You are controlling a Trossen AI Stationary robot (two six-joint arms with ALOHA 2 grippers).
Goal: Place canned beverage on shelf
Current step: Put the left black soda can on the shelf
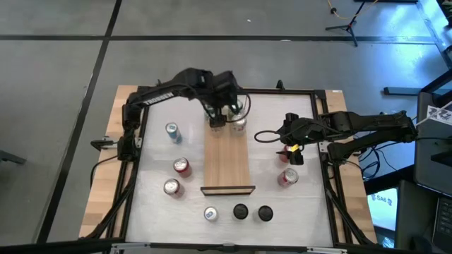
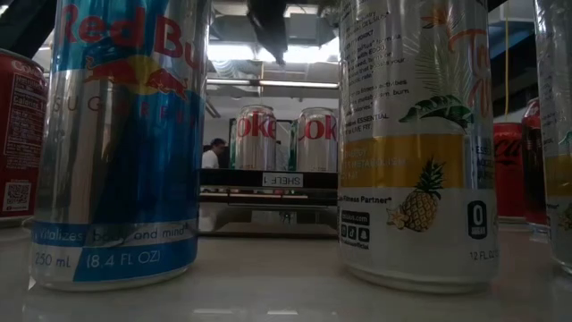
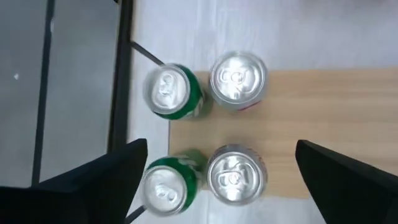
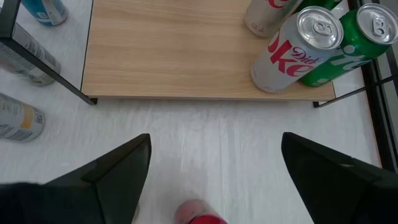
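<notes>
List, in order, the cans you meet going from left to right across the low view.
Red can at the left edge → Red Bull can → left Diet Coke can on the shelf → right Diet Coke can → pineapple-print can → red Coke can → silver can at the right edge.

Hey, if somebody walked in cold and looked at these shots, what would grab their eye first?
Probably the light wooden shelf in the middle of the white table, with four cans clustered at its far end under the left gripper, fingers open. Next, loose cans are scattered around it, and the right gripper hovers open over a red can beside the shelf.
</notes>
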